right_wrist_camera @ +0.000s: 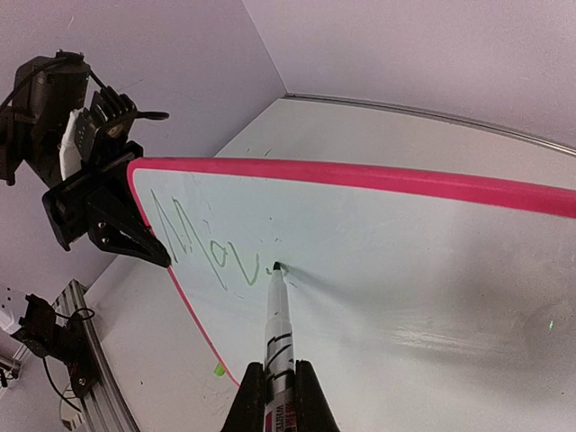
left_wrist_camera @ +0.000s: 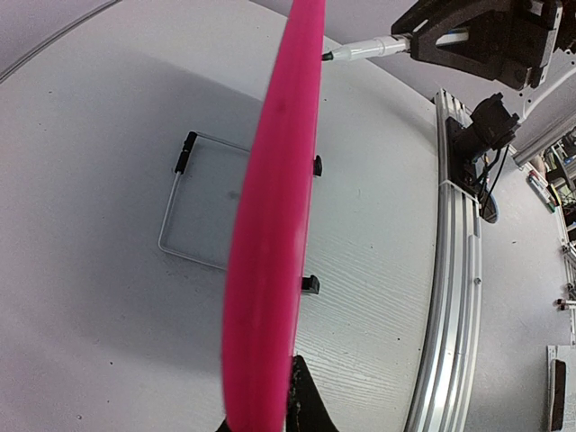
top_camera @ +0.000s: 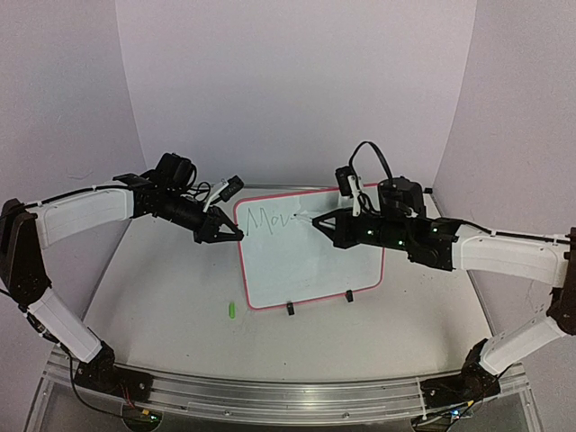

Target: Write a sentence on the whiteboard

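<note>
The whiteboard [top_camera: 306,265] stands tilted on the table, white with a pink-red frame [left_wrist_camera: 270,225]. Green letters reading "Mov" [top_camera: 270,219] [right_wrist_camera: 202,247], the start of the sentence, run along its upper left. My left gripper [top_camera: 236,233] [left_wrist_camera: 270,409] is shut on the board's left edge, which runs between its fingers. My right gripper [top_camera: 317,220] [right_wrist_camera: 279,396] is shut on a white marker [right_wrist_camera: 277,324]. The marker's tip touches the board just right of the last letter. In the left wrist view the marker [left_wrist_camera: 369,49] meets the board from the right.
A small green cap [top_camera: 230,310] [right_wrist_camera: 219,369] lies on the table near the board's lower left corner. Two black clip feet [top_camera: 291,309] [top_camera: 349,295] hold the bottom edge, and a wire stand [left_wrist_camera: 193,202] props the back. An aluminium rail [top_camera: 288,396] runs along the near edge.
</note>
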